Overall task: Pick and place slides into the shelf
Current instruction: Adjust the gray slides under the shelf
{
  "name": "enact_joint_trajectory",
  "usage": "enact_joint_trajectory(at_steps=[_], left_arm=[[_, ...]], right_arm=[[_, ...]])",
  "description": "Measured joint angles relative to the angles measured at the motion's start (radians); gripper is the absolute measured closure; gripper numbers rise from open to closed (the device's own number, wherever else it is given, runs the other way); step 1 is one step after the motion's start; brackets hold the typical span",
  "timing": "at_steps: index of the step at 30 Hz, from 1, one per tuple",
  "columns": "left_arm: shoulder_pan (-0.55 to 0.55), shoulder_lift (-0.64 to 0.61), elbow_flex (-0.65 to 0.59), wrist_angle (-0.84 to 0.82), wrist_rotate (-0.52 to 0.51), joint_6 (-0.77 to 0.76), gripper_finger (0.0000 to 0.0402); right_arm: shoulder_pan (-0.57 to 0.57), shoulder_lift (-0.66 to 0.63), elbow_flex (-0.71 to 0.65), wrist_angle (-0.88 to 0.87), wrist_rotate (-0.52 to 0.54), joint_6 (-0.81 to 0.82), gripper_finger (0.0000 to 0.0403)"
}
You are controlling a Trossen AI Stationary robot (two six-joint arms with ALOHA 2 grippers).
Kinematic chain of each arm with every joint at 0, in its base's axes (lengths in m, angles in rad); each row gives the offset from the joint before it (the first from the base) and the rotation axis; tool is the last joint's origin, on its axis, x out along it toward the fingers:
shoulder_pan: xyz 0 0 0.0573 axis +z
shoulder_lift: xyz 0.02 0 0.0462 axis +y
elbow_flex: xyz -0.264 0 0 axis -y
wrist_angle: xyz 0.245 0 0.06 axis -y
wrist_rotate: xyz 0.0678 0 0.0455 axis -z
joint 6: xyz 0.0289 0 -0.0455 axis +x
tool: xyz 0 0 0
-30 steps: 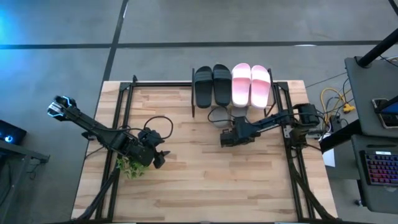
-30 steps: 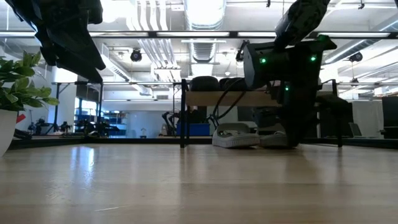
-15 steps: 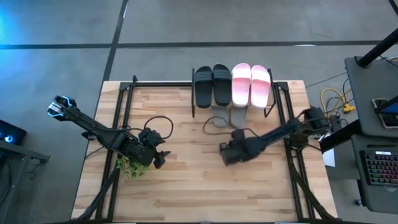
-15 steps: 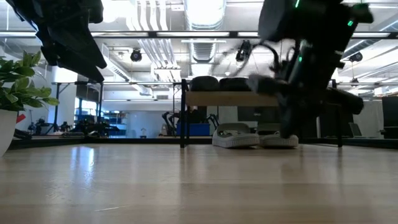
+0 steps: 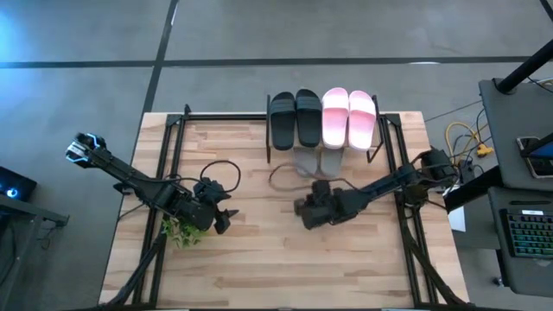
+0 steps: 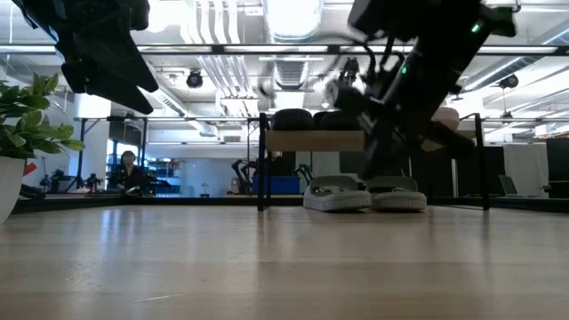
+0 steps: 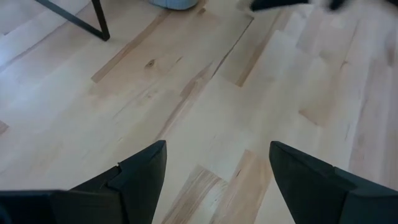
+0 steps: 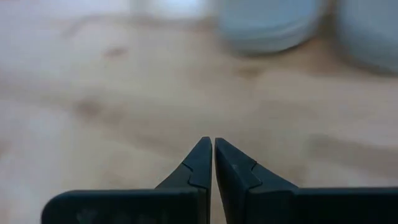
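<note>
1. The shelf stands at the far edge of the tabletop, a little right of its middle, with thin black legs and a light board on top.
2. On its top board sit four slides side by side: the black pair on the left and the pale pink pair on the right, all lying flat.
3. The grey pair rests on the tabletop under the shelf board, the two slides close beside each other; from above only their near ends show past the board's front edge.
4. My right end effector hangs over the tabletop just in front of the shelf, near the grey pair but apart from it. Its fingers are pressed together with only a thin seam between them, and they hold nothing.
5. In my right wrist view the two grey slides show blurred beyond the closed fingertips, with bare wood between.
6. My left end effector waits over the left part of the tabletop, well apart from the shelf. Its two fingers are spread wide, with only bare wood between them.
7. A small green plant in a white pot sits at the left side, just beside my left arm.
</note>
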Motion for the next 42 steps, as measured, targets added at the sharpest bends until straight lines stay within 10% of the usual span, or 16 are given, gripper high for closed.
enact_joint_trajectory(at_steps=[42], left_arm=[[0.000, 0.000, -0.018, 0.018, 0.004, -0.001, 0.0132]], right_arm=[[-0.292, 0.100, 0.021, 0.074, -0.064, -0.133, 0.0390]])
